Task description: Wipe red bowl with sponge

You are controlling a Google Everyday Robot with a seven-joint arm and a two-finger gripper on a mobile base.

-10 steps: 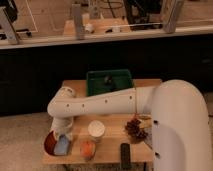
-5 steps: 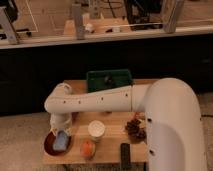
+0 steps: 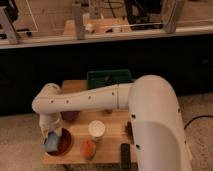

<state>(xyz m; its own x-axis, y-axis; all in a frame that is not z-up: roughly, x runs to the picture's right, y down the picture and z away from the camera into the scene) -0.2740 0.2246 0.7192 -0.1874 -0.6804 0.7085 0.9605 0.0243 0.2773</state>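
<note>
The red bowl (image 3: pixel 62 143) sits at the front left corner of the wooden table (image 3: pixel 111 145). The light blue sponge (image 3: pixel 51 143) is held over the bowl's left rim. My gripper (image 3: pixel 52 136) reaches down from the white arm's wrist to above the bowl, shut on the sponge, which pokes out below it. The wrist hides part of the bowl's left rim.
A white cup (image 3: pixel 96 129) stands right of the bowl, with an orange round object (image 3: pixel 88 148) in front of it. A dark remote-like object (image 3: pixel 125 155) lies at the front edge. A green bin (image 3: pixel 109 78) sits at the back. A dark purple item (image 3: pixel 70 116) is behind the bowl.
The gripper has carried the sponge leftward across the bowl, from near its middle to its left side. The bowl and the other objects have stayed put.
</note>
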